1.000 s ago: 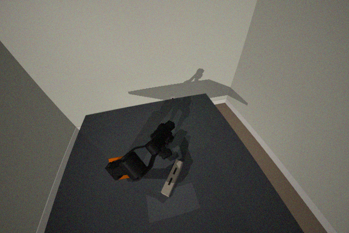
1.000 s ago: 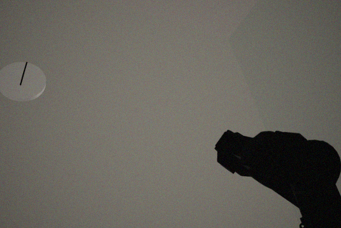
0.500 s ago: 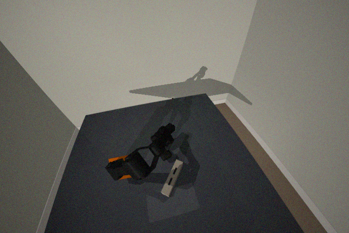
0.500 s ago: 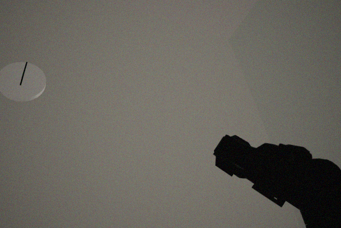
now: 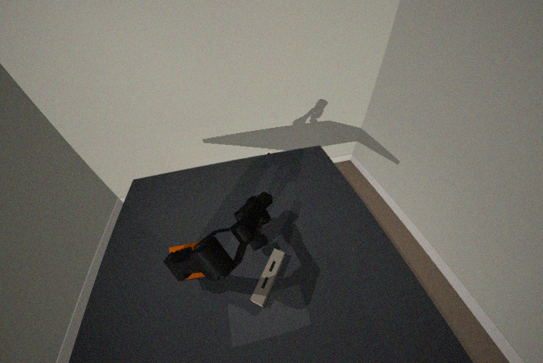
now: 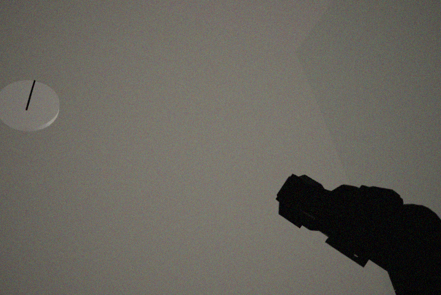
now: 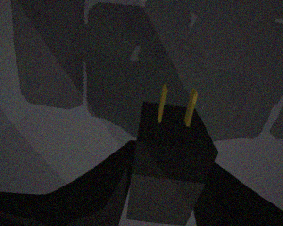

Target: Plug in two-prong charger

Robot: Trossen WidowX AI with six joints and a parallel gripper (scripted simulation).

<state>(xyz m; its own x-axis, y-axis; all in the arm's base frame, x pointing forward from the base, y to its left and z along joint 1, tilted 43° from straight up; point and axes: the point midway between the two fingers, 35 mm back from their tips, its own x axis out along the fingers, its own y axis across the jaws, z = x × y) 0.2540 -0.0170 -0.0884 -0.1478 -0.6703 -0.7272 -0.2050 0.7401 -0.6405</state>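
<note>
The dark charger (image 7: 166, 200) stands in the wrist view with its two yellow prongs (image 7: 162, 104) (image 7: 191, 108) pointing away from its black end face. My gripper (image 7: 162, 152) is shut on the charger, one black finger against each side. In the top view the arm hides the charger and the fingertips. The light power strip (image 5: 259, 297) lies on the dark table just beyond the arm, with two dark outlets (image 5: 272, 266) (image 5: 264, 282) in its top. The power strip does not show in the wrist view.
The dark table (image 5: 366, 316) carries the arm's base (image 5: 214, 256) with orange parts, left of the strip. A paler rectangular patch (image 5: 272, 329) lies near the strip's lower end. Arm shadows fall around the strip. The exterior view shows a wall, a round pale disc (image 6: 12, 104) and the black arm.
</note>
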